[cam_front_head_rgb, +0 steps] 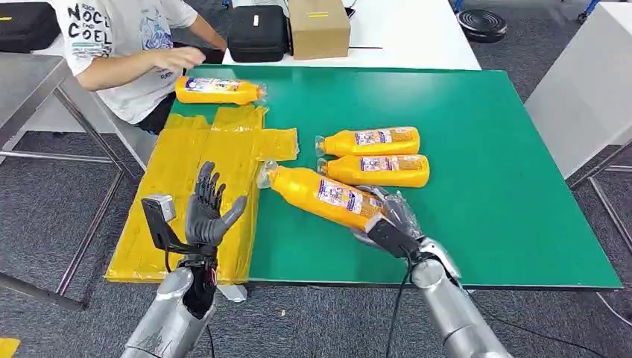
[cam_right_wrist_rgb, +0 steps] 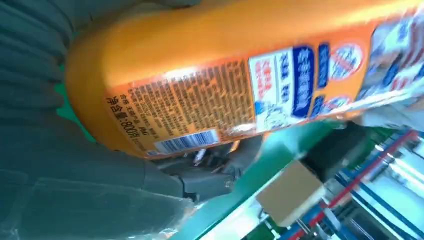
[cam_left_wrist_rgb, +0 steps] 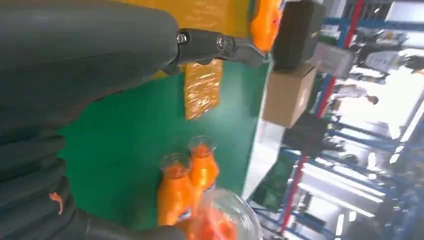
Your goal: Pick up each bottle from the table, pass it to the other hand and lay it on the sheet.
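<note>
Nearest the robot, the right hand [cam_front_head_rgb: 387,220] grips the base end of an orange bottle [cam_front_head_rgb: 320,194], fingers wrapped around its lower body; the bottle slants across the green table [cam_front_head_rgb: 484,186] with its clear cap end pointing toward the yellow sheet [cam_front_head_rgb: 186,186] and reaching just to that sheet's edge. From the right wrist view the same bottle [cam_right_wrist_rgb: 240,80] lies across the hand, its printed label and barcode facing the camera, with dark fingers [cam_right_wrist_rgb: 210,175] curled beneath it. The left hand [cam_front_head_rgb: 209,209] is raised over the near part of the yellow sheet, fingers spread apart and holding nothing; in the left wrist view a dark finger [cam_left_wrist_rgb: 220,47] stretches out above the sheet and green surface. Just beyond the held bottle, two more orange bottles lie side by side on the green table, touching along their length, caps pointing toward the sheet: the nearer one [cam_front_head_rgb: 376,170] and the farther one [cam_front_head_rgb: 369,141]. At the far edge of the yellow sheet a fourth orange bottle [cam_front_head_rgb: 217,90] lies on its side, and a person's hand [cam_front_head_rgb: 177,58] hovers just above it. Farther back, on a white table [cam_front_head_rgb: 417,41], stand a black case [cam_front_head_rgb: 258,31] and a cardboard box [cam_front_head_rgb: 319,27].
</note>
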You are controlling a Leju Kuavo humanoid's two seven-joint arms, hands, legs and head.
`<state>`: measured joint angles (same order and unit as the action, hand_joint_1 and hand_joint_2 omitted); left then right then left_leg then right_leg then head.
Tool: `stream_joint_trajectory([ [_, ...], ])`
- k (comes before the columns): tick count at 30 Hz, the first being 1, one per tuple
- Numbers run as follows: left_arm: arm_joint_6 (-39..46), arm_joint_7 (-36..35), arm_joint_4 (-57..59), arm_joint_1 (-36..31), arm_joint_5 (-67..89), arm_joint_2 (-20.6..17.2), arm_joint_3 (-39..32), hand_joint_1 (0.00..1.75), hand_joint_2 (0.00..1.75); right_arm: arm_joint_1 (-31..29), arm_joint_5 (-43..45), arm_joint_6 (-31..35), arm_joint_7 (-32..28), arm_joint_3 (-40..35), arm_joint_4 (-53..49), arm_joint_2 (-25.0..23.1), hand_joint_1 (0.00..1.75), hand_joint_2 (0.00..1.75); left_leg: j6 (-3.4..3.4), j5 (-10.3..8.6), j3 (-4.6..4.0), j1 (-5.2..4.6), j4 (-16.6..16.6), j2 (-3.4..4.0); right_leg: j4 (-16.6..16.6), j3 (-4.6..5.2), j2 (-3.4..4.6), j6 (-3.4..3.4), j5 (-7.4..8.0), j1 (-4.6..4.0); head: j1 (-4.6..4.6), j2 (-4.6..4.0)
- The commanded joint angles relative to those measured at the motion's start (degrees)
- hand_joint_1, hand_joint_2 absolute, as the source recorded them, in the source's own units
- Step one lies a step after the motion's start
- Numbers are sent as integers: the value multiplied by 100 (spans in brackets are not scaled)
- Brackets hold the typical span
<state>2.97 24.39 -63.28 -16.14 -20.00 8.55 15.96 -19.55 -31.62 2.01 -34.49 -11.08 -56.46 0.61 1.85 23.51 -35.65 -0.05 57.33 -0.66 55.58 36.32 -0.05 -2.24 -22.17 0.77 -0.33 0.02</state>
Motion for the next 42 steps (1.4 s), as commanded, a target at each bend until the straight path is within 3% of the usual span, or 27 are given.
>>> stream_joint_trajectory([
  [1,-154,-100,-409,110,-179,-256,8,0,175,159,255,-10,-317,265,-468,-398,175,175,-17,41,69,8,12,23,8,-64,14,15,-34,-10,-2,0],
  [3,-156,-100,-451,142,-180,-253,24,0,175,153,253,-15,-310,245,-499,-429,175,175,-5,11,24,0,-2,24,-2,-20,15,5,-6,0,0,0],
  [15,-341,-188,-676,313,-421,-337,-24,0,175,146,334,-55,-339,271,-478,-438,175,175,-8,13,30,-3,-3,21,-2,-25,11,8,-9,1,-2,0],
  [21,-853,-342,-1006,495,-643,-440,102,0,175,110,423,-109,-392,305,-149,-486,175,175,-10,22,43,1,0,30,-2,-39,19,11,-13,-3,-2,0],
  [31,-1300,-367,-766,224,-423,-322,812,0,175,-150,725,-327,-551,95,611,-815,175,175,-10,18,37,1,1,20,-1,-34,9,10,-13,-3,-2,0],
  [42,-1336,-337,-422,-164,-271,-168,1090,0,175,-504,947,-425,-551,-422,1353,-1202,175,175,-9,12,31,1,-1,24,-3,-27,12,9,-7,-2,-2,0],
])
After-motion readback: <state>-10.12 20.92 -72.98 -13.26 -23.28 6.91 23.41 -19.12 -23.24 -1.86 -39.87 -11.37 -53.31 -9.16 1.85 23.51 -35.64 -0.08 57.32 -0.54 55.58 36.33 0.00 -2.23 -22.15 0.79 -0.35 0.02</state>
